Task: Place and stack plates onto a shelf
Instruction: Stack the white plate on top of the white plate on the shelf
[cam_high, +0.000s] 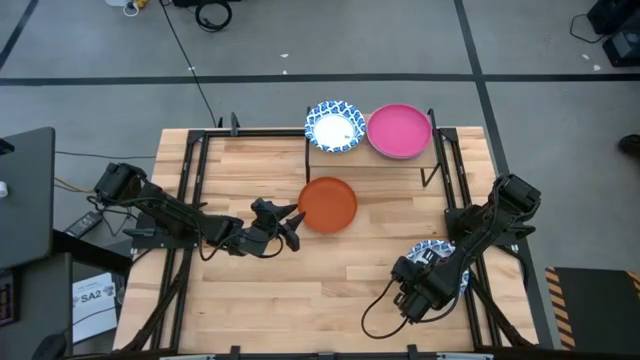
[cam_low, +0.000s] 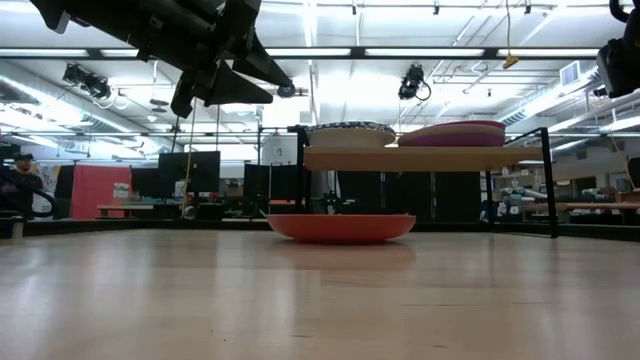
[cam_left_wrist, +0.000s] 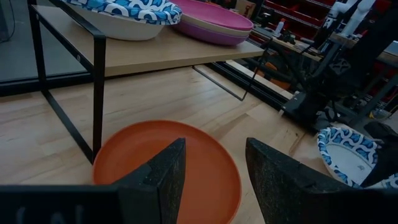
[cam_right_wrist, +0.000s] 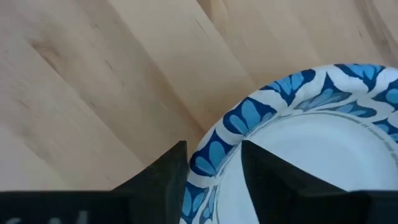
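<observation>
Two plates sit on the shelf (cam_high: 372, 158), the open left gripper (cam_high: 288, 228) hovers by the orange plate (cam_high: 328, 204), and the right gripper (cam_right_wrist: 212, 163) straddles a blue plate's (cam_right_wrist: 298, 155) rim, a thin, stiff, slippery edge to pinch.

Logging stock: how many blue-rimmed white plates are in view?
2: one plate on the shelf beside the pink plate, one plate by the right tool. Others may be stacked beneath.
</observation>
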